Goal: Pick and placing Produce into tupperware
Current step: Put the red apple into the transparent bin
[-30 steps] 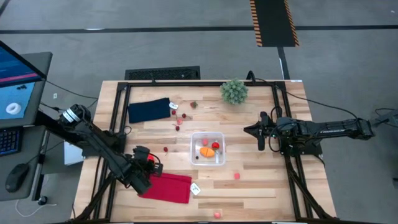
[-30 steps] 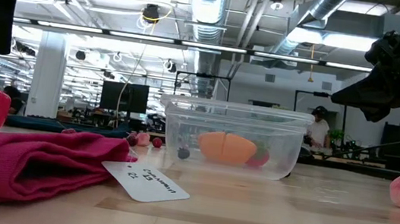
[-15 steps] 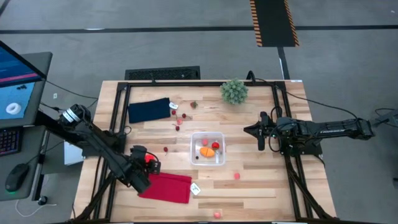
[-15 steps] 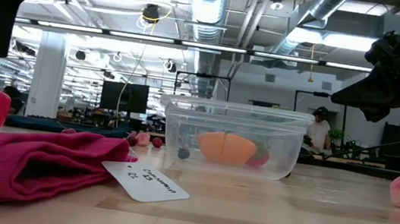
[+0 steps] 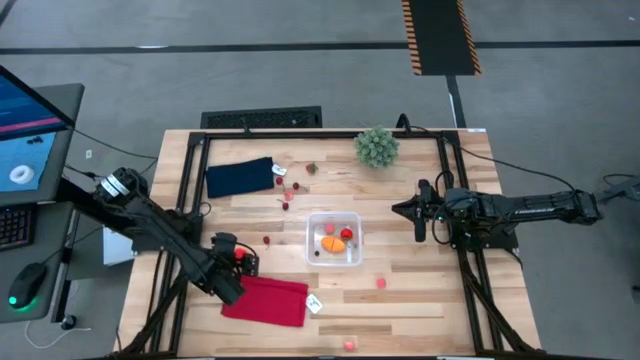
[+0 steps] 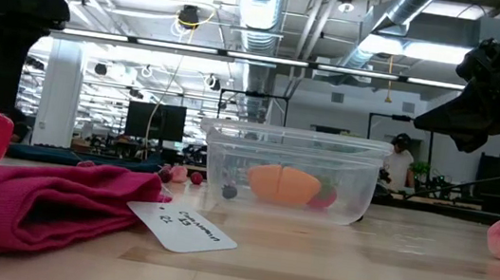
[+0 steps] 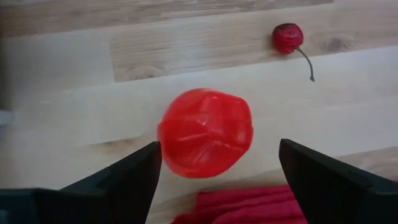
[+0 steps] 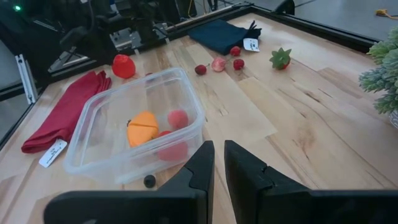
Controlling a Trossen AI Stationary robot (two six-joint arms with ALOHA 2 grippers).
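Observation:
A red round piece of produce (image 7: 205, 132) lies on the table just beyond the red cloth's far edge, near the table's left side (image 5: 239, 254). My left gripper (image 7: 219, 148) is low over it and open, one finger on either side of it with a gap on each side. The clear tupperware (image 5: 334, 240) stands mid-table and holds an orange piece and red pieces (image 8: 144, 129). Other small produce lies loose: a cherry (image 7: 286, 37), several pieces by the navy cloth (image 5: 288, 187), and pink ones (image 5: 381, 283) toward the near edge. My right gripper (image 8: 217, 155) is shut, held above the table right of the tupperware.
A red cloth (image 5: 265, 300) with a white tag (image 5: 314, 304) lies right beside my left gripper on its near side. A navy cloth (image 5: 240, 176) and a green plant ball (image 5: 376, 147) sit at the far side. A black frame (image 5: 450, 190) borders the tabletop.
My left gripper has come down toward the red round piece, from well above the table to just over it. The piece and the tupperware have not moved.

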